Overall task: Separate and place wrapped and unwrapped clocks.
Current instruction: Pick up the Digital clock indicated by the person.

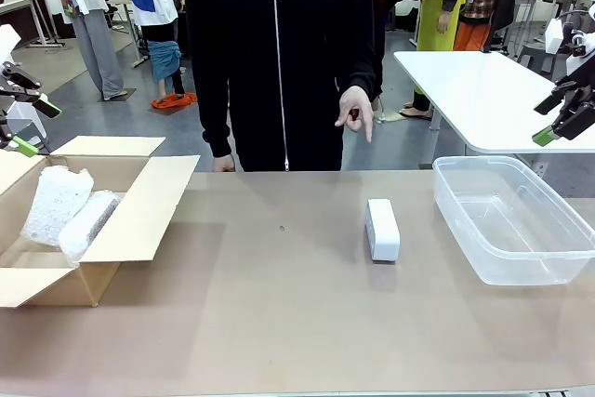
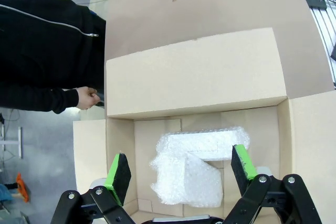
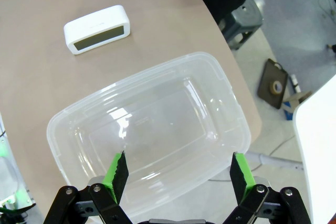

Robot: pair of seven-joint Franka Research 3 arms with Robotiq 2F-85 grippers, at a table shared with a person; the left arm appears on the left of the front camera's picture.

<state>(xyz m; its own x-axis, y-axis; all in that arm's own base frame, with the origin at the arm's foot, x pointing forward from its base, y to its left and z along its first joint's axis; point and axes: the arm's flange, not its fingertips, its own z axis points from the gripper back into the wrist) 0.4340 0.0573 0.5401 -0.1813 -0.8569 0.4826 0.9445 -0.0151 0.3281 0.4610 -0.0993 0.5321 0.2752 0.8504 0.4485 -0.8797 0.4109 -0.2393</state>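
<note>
Two bubble-wrapped clocks (image 1: pixel 67 211) lie together inside an open cardboard box (image 1: pixel 139 220) at the robot's left end of the tabletop (image 1: pixel 279 323), one leaning across the other, while a bare white clock (image 1: pixel 382 229) rests on its own near the middle, just beside a clear plastic bin (image 1: pixel 548 258) that holds nothing. In the right wrist view the bare clock (image 3: pixel 97 29) shows its dark face turned sideways, apart from the bin's rim (image 3: pixel 52 129). The left claw (image 2: pixel 181 174) hangs released above the box, its green pads spread to either side of the wrapped bundles (image 2: pixel 197 166) without touching them; in the front view it shows at the picture's left edge (image 1: pixel 28 123), well clear of the cardboard. The right claw (image 3: pixel 178 174) hovers released over the empty bin, grasping nothing, and shows raised at the far right in the front view (image 1: pixel 558 118). A person in a black zip jacket stands at the far side, one hand (image 1: pixel 356 109) lowered with a finger seeming to point down toward the bare clock, though the gesture is hard to read at this angle. Judged from how things lie, the wrapped pair appears sorted into the box, and what is left is likely the unwrapped clock's move into the bin.
</note>
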